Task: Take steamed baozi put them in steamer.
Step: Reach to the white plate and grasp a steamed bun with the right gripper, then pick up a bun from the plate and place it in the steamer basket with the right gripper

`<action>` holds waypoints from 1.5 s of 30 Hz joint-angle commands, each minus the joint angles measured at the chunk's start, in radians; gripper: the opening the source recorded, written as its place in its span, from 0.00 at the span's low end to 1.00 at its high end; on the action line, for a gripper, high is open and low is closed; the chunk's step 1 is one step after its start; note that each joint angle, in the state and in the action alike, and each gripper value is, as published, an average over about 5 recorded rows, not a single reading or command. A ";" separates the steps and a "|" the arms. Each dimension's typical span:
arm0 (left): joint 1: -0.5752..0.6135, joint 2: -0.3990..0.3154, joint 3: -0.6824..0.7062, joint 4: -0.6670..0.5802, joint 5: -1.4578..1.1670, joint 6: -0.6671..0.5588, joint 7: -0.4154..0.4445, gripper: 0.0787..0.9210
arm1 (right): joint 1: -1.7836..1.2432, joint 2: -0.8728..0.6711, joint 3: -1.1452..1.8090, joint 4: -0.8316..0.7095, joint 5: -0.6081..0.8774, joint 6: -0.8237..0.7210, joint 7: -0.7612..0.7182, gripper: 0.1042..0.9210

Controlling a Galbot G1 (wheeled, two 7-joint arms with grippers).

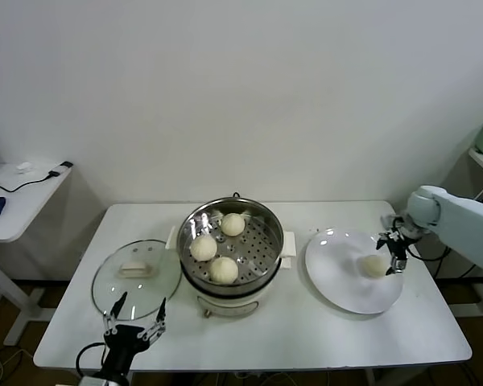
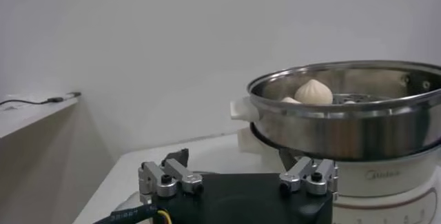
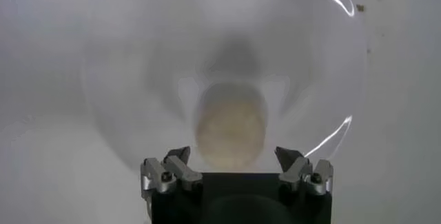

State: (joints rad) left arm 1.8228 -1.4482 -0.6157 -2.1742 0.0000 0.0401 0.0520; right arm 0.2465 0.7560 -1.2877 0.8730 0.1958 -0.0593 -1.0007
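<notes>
The steel steamer (image 1: 233, 276) stands mid-table on its cream base. Three cream-white baozi lie on its perforated tray: one at the back (image 1: 233, 224), one at the left (image 1: 203, 248), one at the front (image 1: 223, 269). The fourth baozi (image 1: 374, 265) lies on the white plate (image 1: 338, 281) at the right. My right gripper (image 1: 393, 251) hangs open just above and beside this baozi; in the right wrist view the bun (image 3: 231, 125) sits between the spread fingers (image 3: 178, 157). My left gripper (image 1: 134, 315) is open and empty at the table's front left, near the steamer (image 2: 358, 118).
A round glass lid (image 1: 137, 277) lies left of the steamer, just behind my left gripper. A side table (image 1: 16, 201) with cables stands at far left. A wall runs behind the table.
</notes>
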 commanded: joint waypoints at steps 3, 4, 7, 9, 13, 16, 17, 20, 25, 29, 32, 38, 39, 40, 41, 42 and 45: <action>0.002 -0.002 -0.001 0.002 0.002 -0.001 0.000 0.88 | -0.111 0.070 0.104 -0.100 -0.043 -0.017 0.017 0.88; 0.002 -0.002 -0.001 0.003 0.002 -0.001 0.000 0.88 | -0.108 0.070 0.099 -0.098 -0.045 -0.018 0.015 0.88; 0.002 -0.002 -0.001 0.003 0.002 0.000 -0.001 0.88 | -0.099 0.067 0.091 -0.091 -0.050 -0.020 0.010 0.87; 0.002 -0.002 -0.001 0.003 0.002 0.000 -0.001 0.88 | -0.087 0.062 0.086 -0.081 -0.047 -0.021 0.004 0.83; -0.001 -0.002 0.001 0.001 0.004 0.003 0.000 0.88 | -0.046 0.042 0.057 -0.037 -0.031 -0.026 -0.006 0.72; -0.002 -0.001 0.003 0.000 0.005 0.005 0.000 0.88 | 0.013 0.019 0.013 0.016 -0.005 -0.036 -0.009 0.66; -0.002 -0.001 0.003 -0.001 0.005 0.005 0.000 0.88 | 0.041 0.009 -0.009 0.040 0.007 -0.041 -0.009 0.65; -0.003 0.001 0.007 -0.005 0.006 0.007 0.001 0.88 | 0.177 -0.021 -0.118 0.141 0.093 -0.060 -0.009 0.64; -0.006 0.005 0.014 -0.010 0.007 0.011 0.002 0.88 | 0.521 -0.016 -0.400 0.333 0.321 -0.097 -0.006 0.64; -0.007 0.010 0.020 -0.015 0.007 0.015 0.003 0.88 | 0.780 0.050 -0.551 0.484 0.540 -0.148 0.002 0.64; -0.010 0.016 0.023 -0.016 0.007 0.018 0.004 0.88 | 0.909 0.122 -0.572 0.561 0.692 -0.189 0.009 0.64; -0.022 0.026 0.027 -0.017 0.007 0.026 0.008 0.88 | 0.962 0.299 -0.496 0.629 0.885 -0.270 0.076 0.64; -0.024 0.028 0.027 -0.018 0.006 0.027 0.008 0.88 | 0.951 0.333 -0.483 0.635 0.903 -0.282 0.095 0.64; -0.026 0.029 0.027 -0.018 0.005 0.028 0.009 0.88 | 0.935 0.365 -0.472 0.638 0.912 -0.293 0.113 0.64; -0.028 0.030 0.028 -0.018 0.003 0.028 0.010 0.88 | 0.912 0.394 -0.462 0.640 0.918 -0.305 0.132 0.64; -0.030 0.031 0.028 -0.017 0.002 0.027 0.010 0.88 | 0.886 0.421 -0.454 0.641 0.922 -0.317 0.153 0.64; -0.034 0.033 0.029 -0.013 -0.002 0.026 0.010 0.88 | 0.793 0.486 -0.444 0.635 0.909 -0.351 0.209 0.64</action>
State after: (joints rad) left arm 1.7915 -1.4177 -0.5876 -2.1899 0.0009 0.0648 0.0619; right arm 1.0006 1.0023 -1.7044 1.3912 0.8894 -0.2970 -0.9179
